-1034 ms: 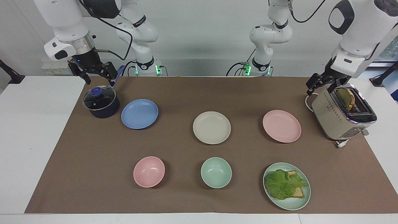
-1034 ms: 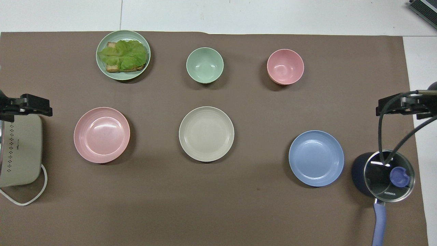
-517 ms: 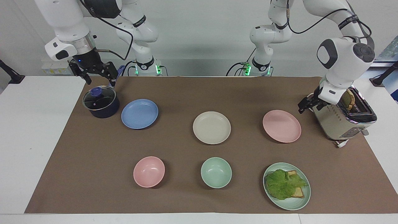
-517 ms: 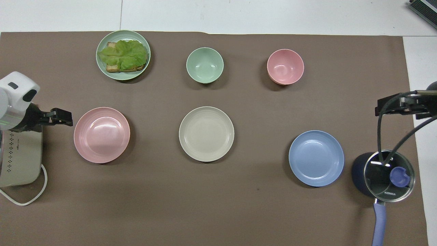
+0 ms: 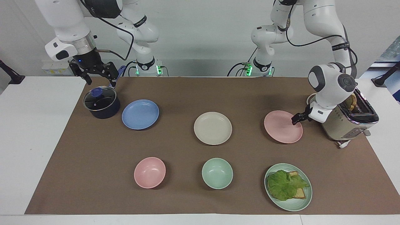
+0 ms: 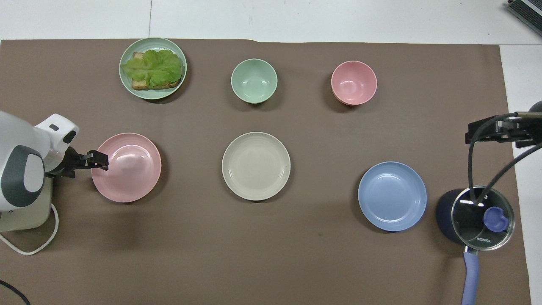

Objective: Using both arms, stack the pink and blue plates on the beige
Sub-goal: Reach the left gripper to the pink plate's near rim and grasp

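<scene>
Three plates lie in a row on the brown mat. The beige plate (image 5: pixel 212 128) (image 6: pixel 256 166) is in the middle. The pink plate (image 5: pixel 281 128) (image 6: pixel 131 169) lies toward the left arm's end, and the blue plate (image 5: pixel 140 114) (image 6: pixel 392 196) toward the right arm's end. My left gripper (image 5: pixel 296 119) (image 6: pixel 100 159) is low at the pink plate's rim, on the toaster's side, open and holding nothing. My right gripper (image 5: pixel 100 82) (image 6: pixel 487 129) hangs open high up, beyond the dark pot beside the blue plate.
A lidded dark pot (image 5: pixel 101 103) stands beside the blue plate. A beige toaster (image 5: pixel 343 120) stands close to the left arm. A pink bowl (image 5: pixel 149 172), a green bowl (image 5: pixel 217 173) and a green plate with a lettuce sandwich (image 5: pixel 301 203) lie farther from the robots.
My left arm has swung down from above the toaster, bringing its gripper to the pink plate's rim. The right arm has stayed still. No plate has moved.
</scene>
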Robot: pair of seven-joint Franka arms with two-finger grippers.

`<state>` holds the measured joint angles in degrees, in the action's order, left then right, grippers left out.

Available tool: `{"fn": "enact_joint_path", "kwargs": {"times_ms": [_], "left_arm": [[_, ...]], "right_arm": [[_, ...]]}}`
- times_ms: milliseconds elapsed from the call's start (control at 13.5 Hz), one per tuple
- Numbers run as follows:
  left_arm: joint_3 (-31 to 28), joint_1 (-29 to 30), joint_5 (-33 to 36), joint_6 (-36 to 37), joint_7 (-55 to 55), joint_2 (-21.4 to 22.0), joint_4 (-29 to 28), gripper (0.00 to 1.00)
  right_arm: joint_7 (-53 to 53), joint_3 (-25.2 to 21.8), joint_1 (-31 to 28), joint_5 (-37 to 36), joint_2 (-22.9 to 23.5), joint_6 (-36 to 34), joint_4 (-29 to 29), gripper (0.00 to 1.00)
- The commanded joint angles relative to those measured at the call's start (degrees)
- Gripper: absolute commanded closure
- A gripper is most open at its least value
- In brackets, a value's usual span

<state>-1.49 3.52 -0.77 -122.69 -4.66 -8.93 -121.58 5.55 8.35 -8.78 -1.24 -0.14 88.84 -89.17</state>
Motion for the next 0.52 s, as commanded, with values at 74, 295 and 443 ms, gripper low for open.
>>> {"fn": "enact_joint_path", "kwargs": {"times_ms": [74, 295, 443], "left_arm": [[0.26, 0.44, -0.72, -0.36, 0.36, 1.90, -4.36, 0.00], [0.26, 0.44, -0.72, -0.36, 0.53, 4.00, -7.96, 0.00], [0.26, 0.52, -0.72, -0.10, 0.53, 4.01, -7.71, 0.68]], "right_arm": [[0.60, 0.17, -0.53, 0.27, -1.27, 0.02, -1.27, 0.00], [0.60, 0.17, -0.53, 0.27, -1.27, 0.02, -1.27, 0.00], [0.60, 0.17, -0.53, 0.27, -1.27, 0.02, -1.27, 0.00]]}}
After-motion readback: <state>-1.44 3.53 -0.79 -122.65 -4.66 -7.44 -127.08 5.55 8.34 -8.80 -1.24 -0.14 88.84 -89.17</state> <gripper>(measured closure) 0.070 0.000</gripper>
